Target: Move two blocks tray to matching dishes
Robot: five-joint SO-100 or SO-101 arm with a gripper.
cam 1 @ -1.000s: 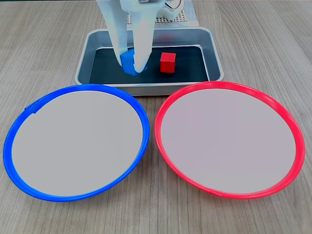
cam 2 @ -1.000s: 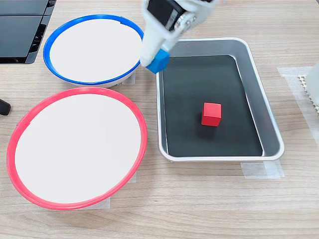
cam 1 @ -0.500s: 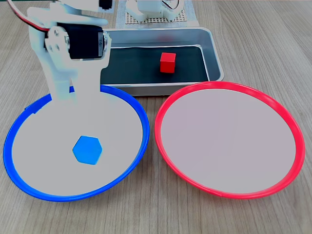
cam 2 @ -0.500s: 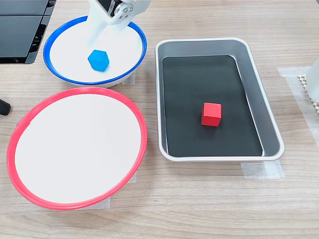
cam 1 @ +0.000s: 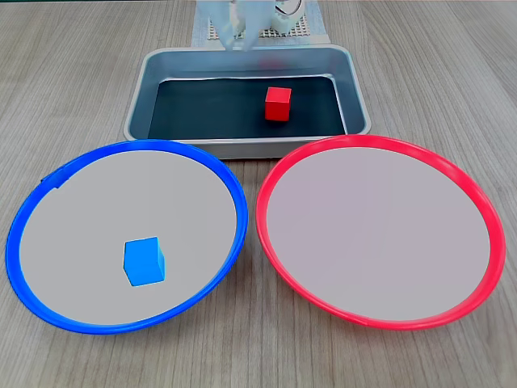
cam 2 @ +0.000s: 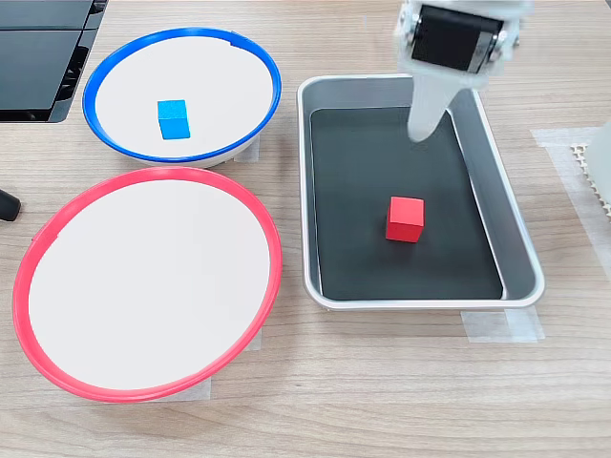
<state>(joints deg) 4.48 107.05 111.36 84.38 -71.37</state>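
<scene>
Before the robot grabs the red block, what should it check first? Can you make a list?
1. Blue block sits in the blue-rimmed dish: ok.
2. Red block lies in the tray, nothing on top: ok.
3. Red-rimmed dish is free for it: ok.
4. Gripper is above the tray, apart from the red block: ok.
5. Gripper carries nothing: ok.
6. Fingers open wide enough: not yet.
</scene>
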